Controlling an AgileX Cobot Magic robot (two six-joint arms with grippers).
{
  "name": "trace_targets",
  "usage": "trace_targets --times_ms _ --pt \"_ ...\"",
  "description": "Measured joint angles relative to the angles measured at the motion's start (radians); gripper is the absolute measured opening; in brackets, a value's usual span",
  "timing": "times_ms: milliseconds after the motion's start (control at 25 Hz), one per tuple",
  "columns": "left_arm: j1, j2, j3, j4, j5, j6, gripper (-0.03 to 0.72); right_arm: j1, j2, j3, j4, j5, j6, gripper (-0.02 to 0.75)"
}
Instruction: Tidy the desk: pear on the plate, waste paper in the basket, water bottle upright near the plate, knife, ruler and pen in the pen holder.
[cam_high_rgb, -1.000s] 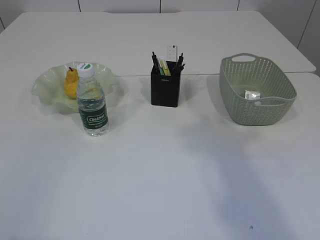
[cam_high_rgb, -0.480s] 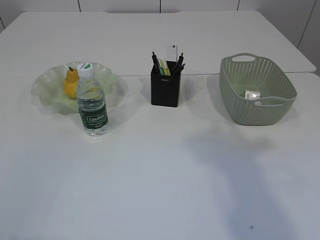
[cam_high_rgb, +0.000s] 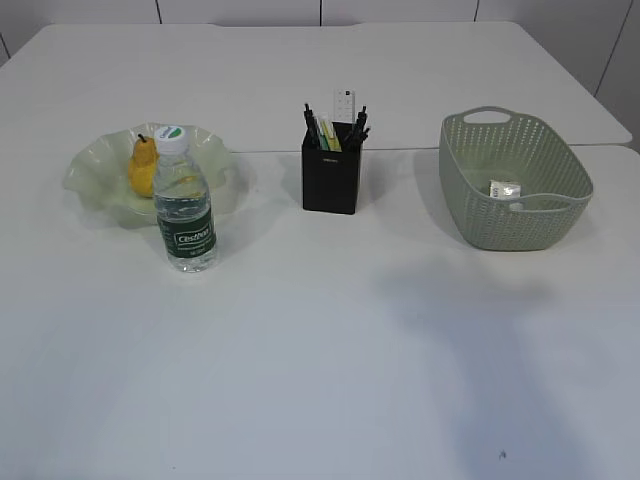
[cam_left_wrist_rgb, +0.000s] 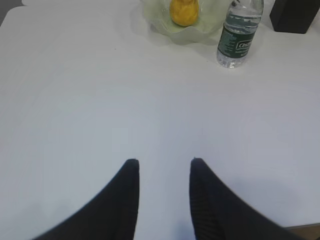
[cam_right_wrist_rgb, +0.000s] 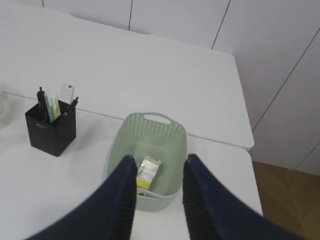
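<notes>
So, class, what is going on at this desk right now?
Nothing is being handled. Both grippers, left and right, are open and empty, above the table. The desk looks tidy: the pear lies on the plate, the bottle stands upright in front of it, the pen holder holds several items, and the paper lies in the basket.

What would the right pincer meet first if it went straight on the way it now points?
Probably the green basket, which lies directly ahead of the open, empty right pincer, with the waste paper inside. Depth is unclear.
</notes>
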Motion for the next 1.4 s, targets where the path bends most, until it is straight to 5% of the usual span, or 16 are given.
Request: trace_targets --times_ms 440,960,1400 --pt "0.000 0.000 0.000 0.000 0.000 0.000 0.239 0.000 -0.225 0.000 -0.008 0.089 0.015 0.244" --pt "0.000 0.000 0.000 0.000 0.000 0.000 0.238 0.000 -0.526 0.039 -0.021 0.490 0.016 0.244" --pt "0.000 0.000 0.000 0.000 0.000 0.000 0.238 -0.081 -0.711 0.205 0.162 0.563 0.016 0.244"
